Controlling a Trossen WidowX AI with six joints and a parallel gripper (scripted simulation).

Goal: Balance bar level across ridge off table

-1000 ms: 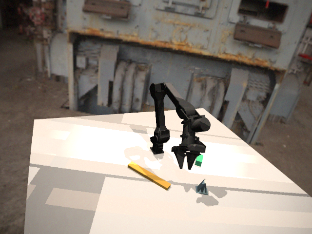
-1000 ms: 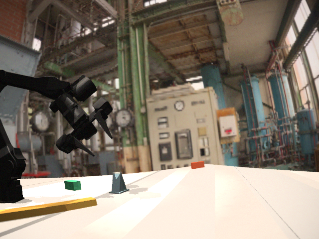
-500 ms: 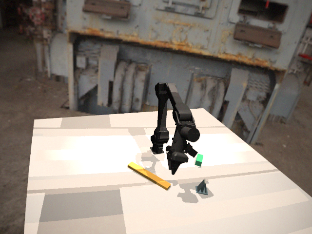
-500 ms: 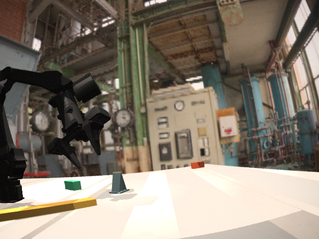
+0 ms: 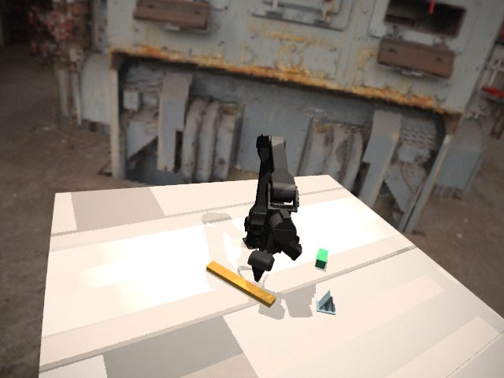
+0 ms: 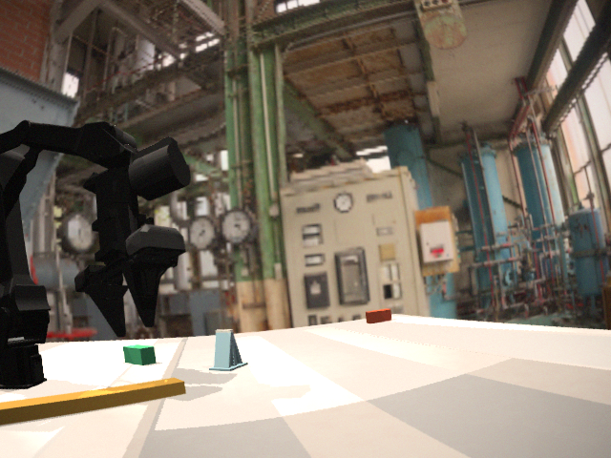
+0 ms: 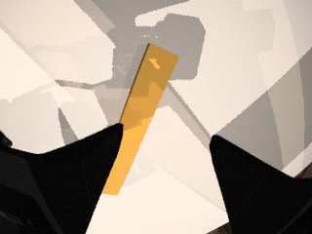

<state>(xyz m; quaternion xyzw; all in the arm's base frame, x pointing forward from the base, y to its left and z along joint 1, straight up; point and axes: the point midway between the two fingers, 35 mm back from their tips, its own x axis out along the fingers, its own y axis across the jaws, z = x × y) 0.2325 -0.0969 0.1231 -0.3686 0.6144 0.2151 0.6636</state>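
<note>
While the gripper (image 5: pixel 258 276) (image 6: pixel 136 331) (image 7: pixel 168 136) gapes emptily, one bar (image 5: pixel 241 283) (image 6: pixel 94 400) (image 7: pixel 141 107) and one ridge (image 5: pixel 327 305) (image 6: pixel 226 350) stand apart.

The arm is matte black, with tapering, pointed fingers (image 5: pixel 257 273) (image 6: pixel 148 301).

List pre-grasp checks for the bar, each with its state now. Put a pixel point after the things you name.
1. Gripper (image 5: pixel 257 279) (image 6: pixel 136 331) (image 7: pixel 168 136) open: ok, fingers apart with nothing between them.
2. Bar (image 5: pixel 241 283) (image 6: pixel 94 400) (image 7: pixel 141 114) free to pick: ok, flat on the table (image 5: pixel 134 325) (image 6: pixel 444 424) (image 7: pixel 185 195), nothing on it.
3. Bar centered between fingers: not ok, in the wrist view it runs slantwise by one finger, partly hidden behind it.
4. Ridge (image 5: pixel 326 303) (image 6: pixel 225 349) upright and unloaded: ok.
5. Green block (image 5: pixel 321 258) (image 6: pixel 138 355) off the bar: ok, it sits apart.
6. Grasp point at bar's balance point: cannot tell, the gripper isn't on it.
</note>
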